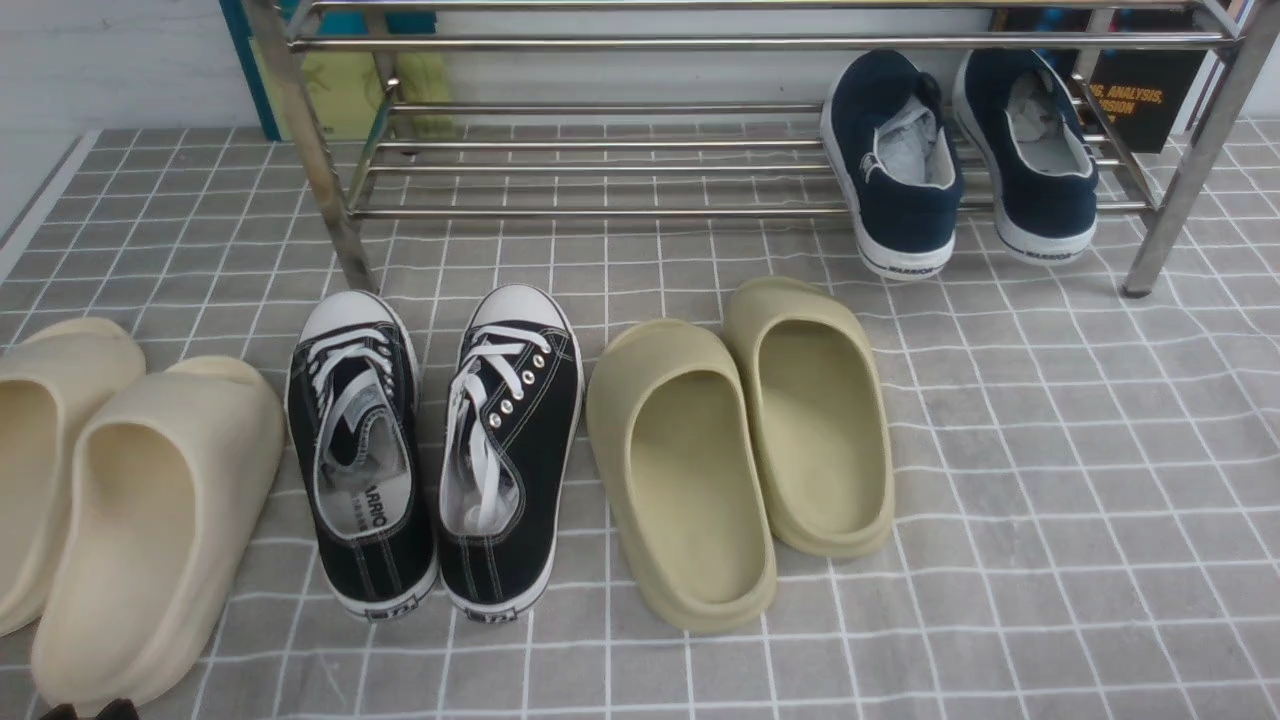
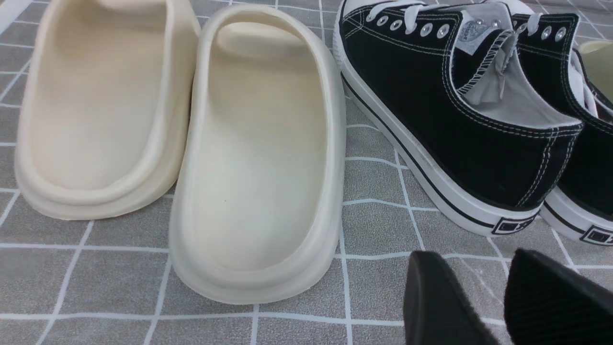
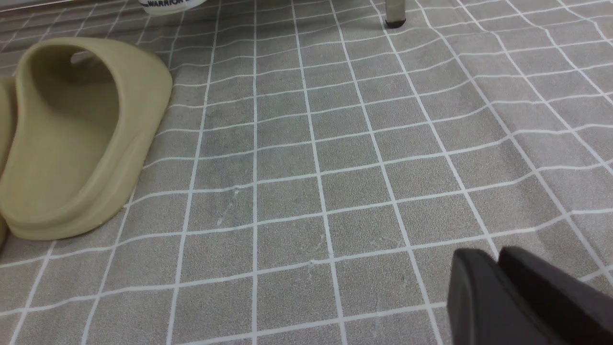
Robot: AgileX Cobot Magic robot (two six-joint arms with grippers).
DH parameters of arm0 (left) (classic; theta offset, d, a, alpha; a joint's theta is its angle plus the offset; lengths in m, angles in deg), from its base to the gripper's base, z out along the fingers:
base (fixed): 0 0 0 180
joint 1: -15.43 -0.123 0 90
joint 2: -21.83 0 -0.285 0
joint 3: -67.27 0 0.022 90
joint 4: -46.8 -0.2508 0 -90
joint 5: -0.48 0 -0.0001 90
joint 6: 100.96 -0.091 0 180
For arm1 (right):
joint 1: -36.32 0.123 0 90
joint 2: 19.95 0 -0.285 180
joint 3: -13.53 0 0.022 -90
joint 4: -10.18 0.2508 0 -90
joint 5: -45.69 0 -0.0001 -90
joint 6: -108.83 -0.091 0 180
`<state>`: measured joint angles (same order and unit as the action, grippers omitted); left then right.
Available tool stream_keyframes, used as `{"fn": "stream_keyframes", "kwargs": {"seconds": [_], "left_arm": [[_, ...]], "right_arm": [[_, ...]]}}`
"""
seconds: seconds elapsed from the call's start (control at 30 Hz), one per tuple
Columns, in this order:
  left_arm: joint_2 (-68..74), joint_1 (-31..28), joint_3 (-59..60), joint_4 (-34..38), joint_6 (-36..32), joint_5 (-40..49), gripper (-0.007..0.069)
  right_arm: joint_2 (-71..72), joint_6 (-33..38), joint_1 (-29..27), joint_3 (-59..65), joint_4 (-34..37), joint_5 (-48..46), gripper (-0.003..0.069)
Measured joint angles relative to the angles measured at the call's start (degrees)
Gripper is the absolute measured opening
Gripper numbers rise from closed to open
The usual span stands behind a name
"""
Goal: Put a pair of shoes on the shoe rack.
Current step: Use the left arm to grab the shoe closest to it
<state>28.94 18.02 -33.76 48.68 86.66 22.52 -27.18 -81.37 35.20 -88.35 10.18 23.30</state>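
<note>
The left gripper [image 2: 471, 282] hung parted and empty behind the black sneakers [image 1: 520, 430], seen only from its wrist view. The right gripper [image 3: 498, 268] was slightly open, holding nothing. The sneakers stood side by side on the checked cloth [image 1: 1000, 450], probably light, soft canvas, best pinched at the heel collar. The front view showed the shoe rack [image 1: 600, 212] beyond.

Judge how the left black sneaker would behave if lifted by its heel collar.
The left black sneaker has a thin canvas collar, so it would likely flex and tip toe-down. Its thick rubber sole should keep it stiff lengthwise. The loose laces might dangle.
</note>
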Motion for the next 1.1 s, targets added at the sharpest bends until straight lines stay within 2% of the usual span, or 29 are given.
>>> {"fn": "stream_keyframes", "kwargs": {"seconds": [1.1], "left_arm": [[0.0, 0.0, 0.0, 0.4, 0.0, 0.0, 0.0239]], "right_arm": [[0.0, 0.0, 0.0, 0.0, 0.0, 0.0, 0.0142]]}}
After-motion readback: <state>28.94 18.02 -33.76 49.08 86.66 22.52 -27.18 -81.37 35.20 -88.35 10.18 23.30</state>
